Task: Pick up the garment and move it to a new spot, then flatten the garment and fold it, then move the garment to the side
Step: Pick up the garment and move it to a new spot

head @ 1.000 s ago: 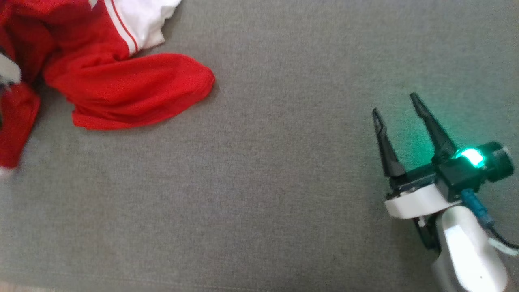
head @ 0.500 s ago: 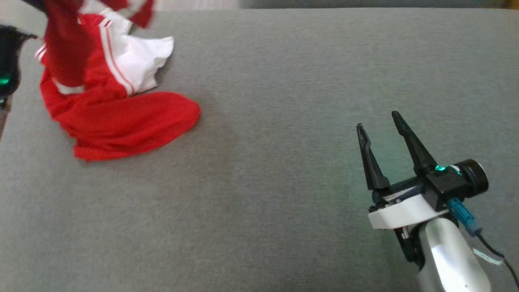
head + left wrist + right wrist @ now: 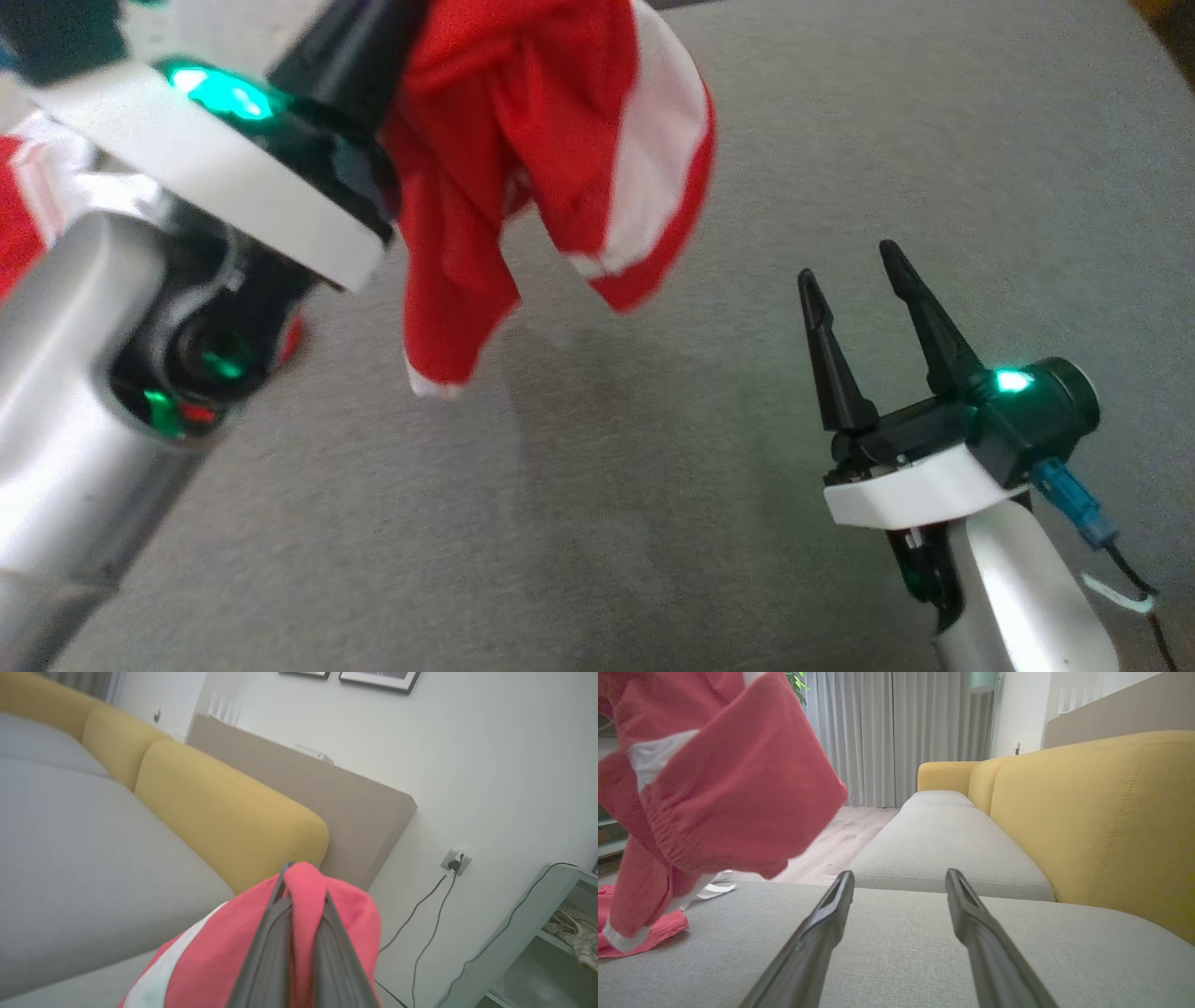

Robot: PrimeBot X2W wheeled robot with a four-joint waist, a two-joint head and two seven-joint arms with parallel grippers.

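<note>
Grey sofa seat (image 3: 840, 140), yellow back cushions (image 3: 1087, 812), curtains (image 3: 901, 732) behind. Left gripper (image 3: 295, 886) clenched on red-white garment (image 3: 523, 112), hanging clear of seat; right gripper (image 3: 848, 263) released, low over seat.

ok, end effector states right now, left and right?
Left end effector: shut on the red garment.
Right end effector: open, holding nothing.

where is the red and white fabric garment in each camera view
Head view: the red and white fabric garment hangs at upper centre-left.
Left wrist view: garment at bottom centre, pinched in the shut left gripper.
Right wrist view: garment dangling at upper left, with another garment lying at the lower left edge.
Shared landmark: the grey fabric sofa seat, in all three views.
</note>
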